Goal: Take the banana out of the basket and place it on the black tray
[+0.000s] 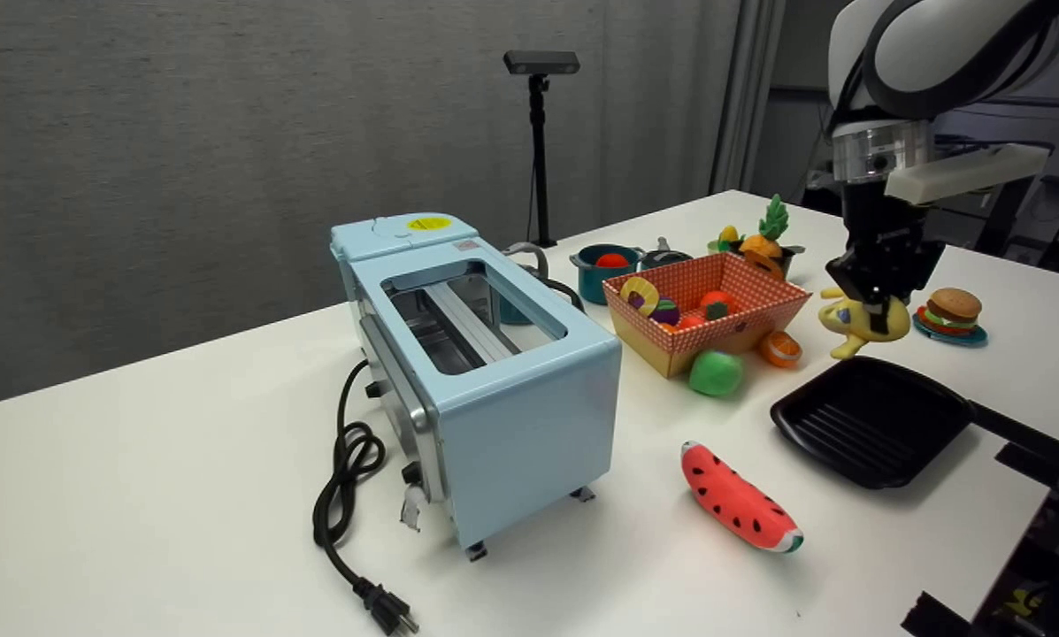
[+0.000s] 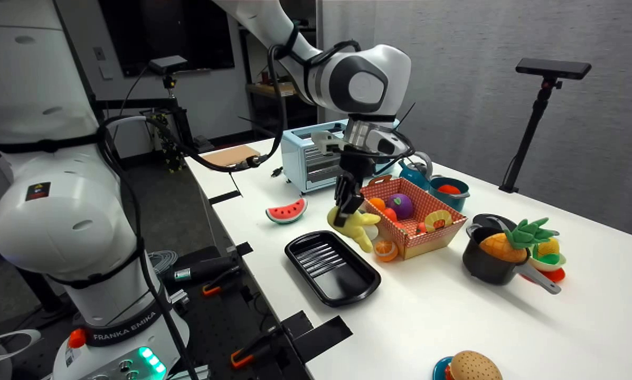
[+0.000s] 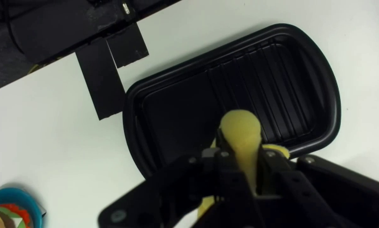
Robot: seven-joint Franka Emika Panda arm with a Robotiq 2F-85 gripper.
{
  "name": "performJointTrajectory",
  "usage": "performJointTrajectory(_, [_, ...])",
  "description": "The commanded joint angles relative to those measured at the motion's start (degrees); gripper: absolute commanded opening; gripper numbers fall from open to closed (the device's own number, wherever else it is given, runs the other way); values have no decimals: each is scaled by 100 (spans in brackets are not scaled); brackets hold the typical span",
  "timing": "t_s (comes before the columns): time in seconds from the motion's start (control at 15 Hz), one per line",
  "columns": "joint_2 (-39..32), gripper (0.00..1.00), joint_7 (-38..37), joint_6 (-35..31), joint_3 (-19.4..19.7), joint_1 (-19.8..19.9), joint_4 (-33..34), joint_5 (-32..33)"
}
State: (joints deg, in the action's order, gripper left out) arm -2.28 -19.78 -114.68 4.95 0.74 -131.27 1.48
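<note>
My gripper (image 1: 879, 310) is shut on the yellow toy banana (image 1: 855, 322), which has peel flaps sticking out. In the wrist view the banana (image 3: 241, 126) stands between the two fingers (image 3: 240, 142), its rounded end poking out past them. The banana (image 2: 357, 228) is held in the air by the tray's basket-side edge. The black tray (image 1: 874, 423) lies flat on the table and holds nothing; it also shows in the wrist view (image 3: 183, 117). The red-checkered basket (image 2: 429, 244) stands beside it with several toy fruits inside.
A green toy (image 1: 717, 373) and an orange slice (image 2: 385, 250) lie against the basket. A watermelon slice (image 1: 740, 500) lies near the tray. A blue toaster oven (image 1: 529, 425), a burger on a plate (image 1: 951, 311) and a black pot (image 2: 487, 264) with a pineapple stand around.
</note>
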Motion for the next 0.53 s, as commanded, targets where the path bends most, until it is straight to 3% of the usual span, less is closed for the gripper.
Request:
performJointTrajectory(0.0, [250, 4, 116, -153, -27, 121, -412, -24])
performJointTrajectory(0.33, [251, 4, 119, -284, -21, 140, -812, 12])
performJointTrajectory(0.4, [239, 39, 143, -213, -19, 145, -841, -4])
performJointTrajectory(0.47, [224, 40, 156, -177, -15, 150, -872, 8])
